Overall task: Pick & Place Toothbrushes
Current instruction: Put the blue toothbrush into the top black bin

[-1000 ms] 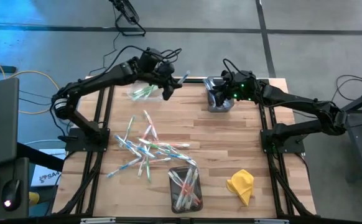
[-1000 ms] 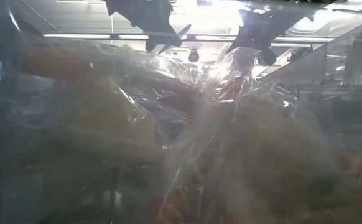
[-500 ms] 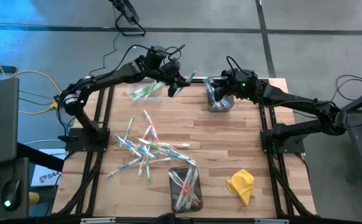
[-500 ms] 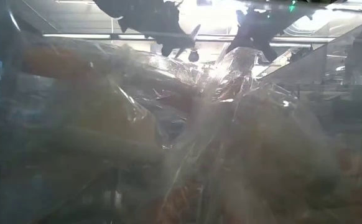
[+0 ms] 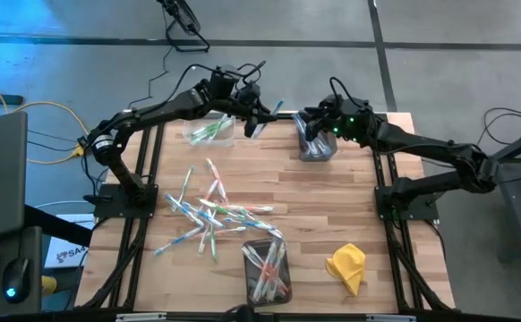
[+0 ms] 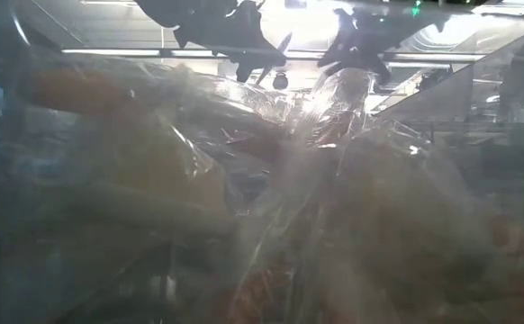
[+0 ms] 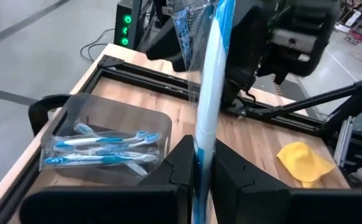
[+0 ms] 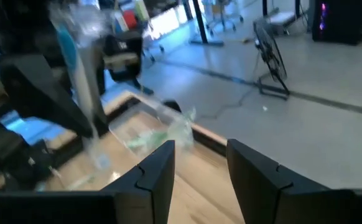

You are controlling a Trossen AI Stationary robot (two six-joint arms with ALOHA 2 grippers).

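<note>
Moved: your left gripper (image 5: 262,119) has swung from beside the green-brush bin (image 5: 209,132) toward the right gripper (image 5: 319,125), jaws clamped on a wrapped blue toothbrush (image 7: 209,93). Near: loose toothbrushes (image 5: 209,215) mid-desk (image 5: 332,206). Far: right jaws apart above the blue-brush bin (image 5: 315,143). Keep the brush upright; release low into that bin. Legible writing on the white box at the left edge
</note>
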